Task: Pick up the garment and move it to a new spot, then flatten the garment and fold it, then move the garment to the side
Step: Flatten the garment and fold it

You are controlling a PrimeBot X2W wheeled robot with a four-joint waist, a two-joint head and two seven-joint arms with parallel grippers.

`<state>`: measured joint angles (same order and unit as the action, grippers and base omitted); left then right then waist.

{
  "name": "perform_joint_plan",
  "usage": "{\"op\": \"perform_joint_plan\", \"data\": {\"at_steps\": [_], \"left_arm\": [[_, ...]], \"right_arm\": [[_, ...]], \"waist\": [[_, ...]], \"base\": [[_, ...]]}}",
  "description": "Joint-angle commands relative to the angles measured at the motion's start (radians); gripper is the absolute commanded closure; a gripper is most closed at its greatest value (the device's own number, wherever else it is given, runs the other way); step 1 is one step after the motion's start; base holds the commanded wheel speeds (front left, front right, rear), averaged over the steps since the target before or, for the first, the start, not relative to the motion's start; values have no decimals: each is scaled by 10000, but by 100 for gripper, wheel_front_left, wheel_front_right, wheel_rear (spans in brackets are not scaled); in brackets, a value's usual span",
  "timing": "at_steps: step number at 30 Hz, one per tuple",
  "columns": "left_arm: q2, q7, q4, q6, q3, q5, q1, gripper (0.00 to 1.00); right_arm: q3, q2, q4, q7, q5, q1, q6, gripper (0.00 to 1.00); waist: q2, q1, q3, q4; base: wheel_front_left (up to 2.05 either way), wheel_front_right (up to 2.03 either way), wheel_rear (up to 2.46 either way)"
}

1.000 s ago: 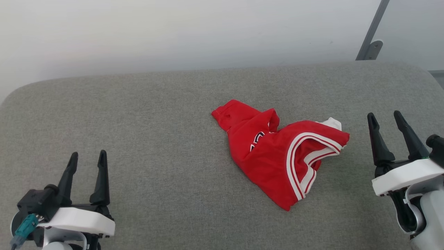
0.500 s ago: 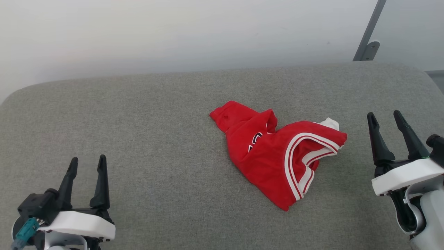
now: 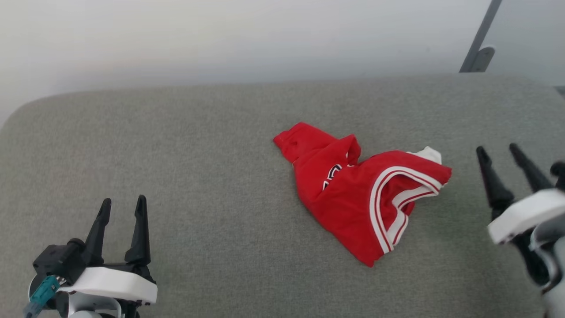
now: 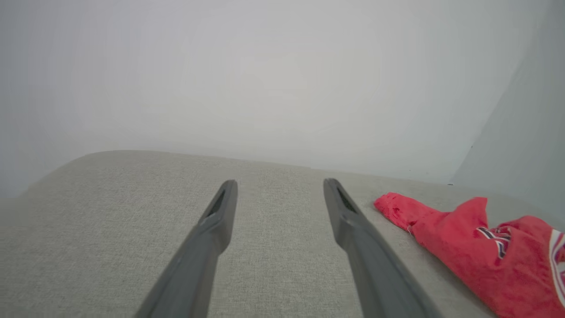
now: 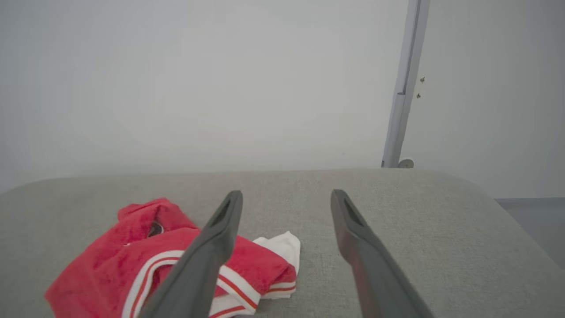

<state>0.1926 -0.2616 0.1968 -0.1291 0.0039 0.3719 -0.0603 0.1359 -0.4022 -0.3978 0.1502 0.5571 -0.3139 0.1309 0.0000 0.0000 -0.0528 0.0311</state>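
1. The crumpled red jersey-fabric garment [image 3: 344, 198] has a white sleeve, white-and-red striped trim and dark, white-edged lettering
2. The padded woven-fabric surface [image 3: 198, 154] is flecked light grey
3. The left gripper [image 3: 123, 199] and right gripper [image 3: 498, 148] have black fingers on white housings
4. The small plastic plug [image 3: 42, 295] on the left wrist is teal
5. The slanted metal post [image 3: 479, 48] is grey

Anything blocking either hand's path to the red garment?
Nothing visible. Just grey cushion between the garment and the open right hand, and likewise for the open left hand, which sits farther off.
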Motion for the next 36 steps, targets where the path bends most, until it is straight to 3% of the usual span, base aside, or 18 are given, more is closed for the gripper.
{"op": "perform_joint_plan", "data": {"at_steps": [1, 12, 19, 28, 29, 30, 36], "left_arm": [[-22, -47, -23, -24, 28, 63, -133, 0], [-458, -47, 49, -25, -265, -28, -693, 0], [-719, -47, 128, -25, -527, 68, -1153, 0], [-843, -47, 126, -26, -767, 128, -1697, 0], [-838, -47, 123, -26, -761, 118, -1765, 0], [-836, -47, 118, -26, -759, 111, -1800, 0], [-751, -47, 120, -26, -757, 36, -1838, 0]], "right_arm": [[37, -111, -32, -152, 88, -240, -3, 0], [948, -1798, -1675, -4675, 88, -2653, -3, 0], [1801, -2196, -2382, -7199, 713, -3756, -3, 0], [2935, -2469, -2407, -8178, 1410, -4353, -5, 0], [3122, -2472, -2472, -8195, 1525, -4321, -5, 53], [3195, -2510, -2481, -8117, 1544, -4348, -5, 96], [3273, -2614, -2568, -7248, 1822, -4685, -12, 100]], "waist": [[0, 0, -153, -98], [0, 0, -1339, -992], [0, 0, -2115, -1501], [0, 0, -2801, -1689], [0, 0, -2836, -1672], [0, 0, -2848, -1654], [0, 0, -2803, -1356]], "base": [[0, 0, 0], [0, 0, 0], [0, 0, 0], [0, 0, 0], [0, 0, 0], [0, 0, 0], [0, 0, 0]]}}
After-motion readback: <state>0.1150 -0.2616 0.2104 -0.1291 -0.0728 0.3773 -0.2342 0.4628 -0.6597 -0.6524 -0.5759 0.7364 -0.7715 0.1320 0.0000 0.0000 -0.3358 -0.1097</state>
